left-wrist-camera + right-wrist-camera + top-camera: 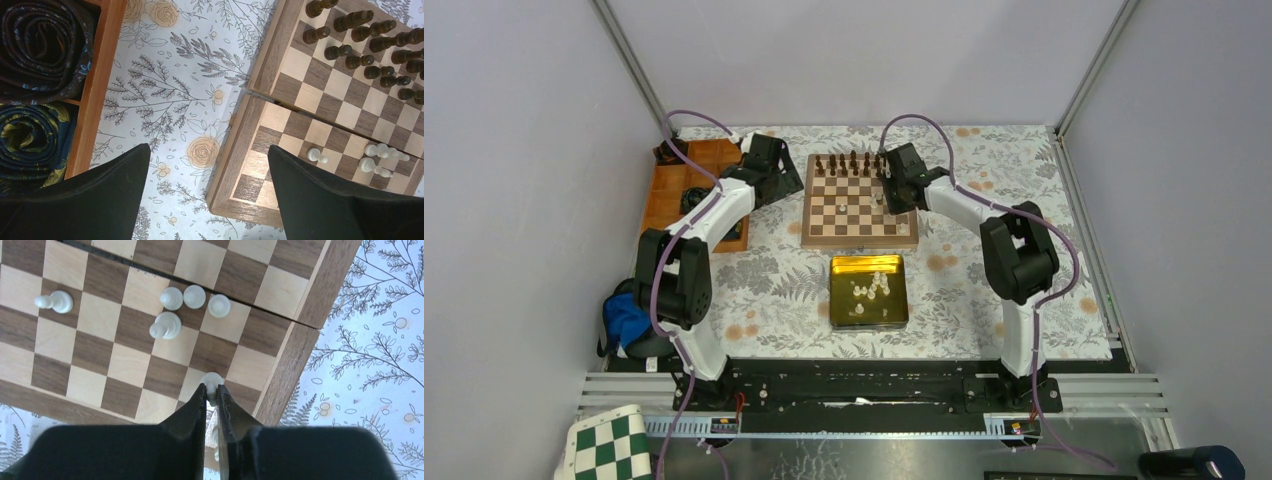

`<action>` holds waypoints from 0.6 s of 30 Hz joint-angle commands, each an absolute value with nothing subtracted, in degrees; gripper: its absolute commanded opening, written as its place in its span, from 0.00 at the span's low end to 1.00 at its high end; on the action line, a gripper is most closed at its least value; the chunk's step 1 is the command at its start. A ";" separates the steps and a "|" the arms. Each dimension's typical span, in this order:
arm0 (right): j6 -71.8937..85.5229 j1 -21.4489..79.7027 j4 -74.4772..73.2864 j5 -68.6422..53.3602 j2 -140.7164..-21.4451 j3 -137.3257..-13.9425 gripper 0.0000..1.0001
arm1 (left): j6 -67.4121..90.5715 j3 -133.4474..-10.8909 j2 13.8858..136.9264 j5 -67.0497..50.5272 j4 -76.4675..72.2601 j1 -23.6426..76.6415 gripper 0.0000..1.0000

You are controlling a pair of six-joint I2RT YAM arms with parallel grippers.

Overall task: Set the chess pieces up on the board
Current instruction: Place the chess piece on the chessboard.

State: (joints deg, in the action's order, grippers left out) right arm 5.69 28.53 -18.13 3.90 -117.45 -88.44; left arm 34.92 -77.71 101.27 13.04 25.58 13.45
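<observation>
Right jaws are squeezing together on a tiny white chess piece [213, 383]. They are pinching its thin part, and its round end is poking out past the tips. The piece is hanging over a square right next to the rim of the board [860, 243], on the board's right side. I cannot tell if it is touching the wood. The right arm [969, 205] is reaching across the desk to that spot.

Six other white pieces [171, 298] are sitting on the board, one of them in the near right corner. Four of them are bunching close together near the held one. The sixth, a lone white piece [54, 301], is sitting well apart from them. Dark brown pieces [849, 163] are lining up in two rows along the far side of the board.

The left jaws are standing wide apart and holding nothing. They are hanging over the flowery cloth [165, 100], just beside the board's left rim. An orange wooden tray [674, 190] is lying on their other side, and rolled-up cloths [40, 45] are filling two of its compartments.

A gold tin [894, 312] is sitting on the cloth between the board and the arm bases. Loose white pieces [874, 287] are lying inside it. A green-and-white checkered mat [609, 445] is lying at the near left corner, off the cloth.
</observation>
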 commanded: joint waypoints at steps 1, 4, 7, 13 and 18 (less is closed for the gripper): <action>4.39 30.31 -18.09 5.09 -111.35 -85.84 0.06 | 35.69 -76.77 99.00 13.34 23.74 13.71 0.95; 4.35 30.84 -18.09 5.10 -110.14 -84.16 0.06 | 35.87 -76.47 98.71 13.22 23.62 13.76 0.95; 4.18 31.49 -18.02 5.14 -109.58 -83.06 0.06 | 35.95 -76.29 98.56 13.16 23.53 13.87 0.95; 4.39 32.42 -18.42 6.04 -109.11 -82.44 0.06 | 35.92 -75.98 98.14 13.23 23.54 14.06 0.94; 4.62 32.53 -18.50 6.42 -108.90 -81.70 0.05 | 35.72 -75.68 97.92 13.33 23.49 14.06 0.95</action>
State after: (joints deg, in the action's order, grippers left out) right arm 5.13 31.92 -18.24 4.14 -112.77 -81.95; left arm 35.29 -76.44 100.55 13.02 25.43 13.67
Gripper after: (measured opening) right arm 0.148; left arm 0.949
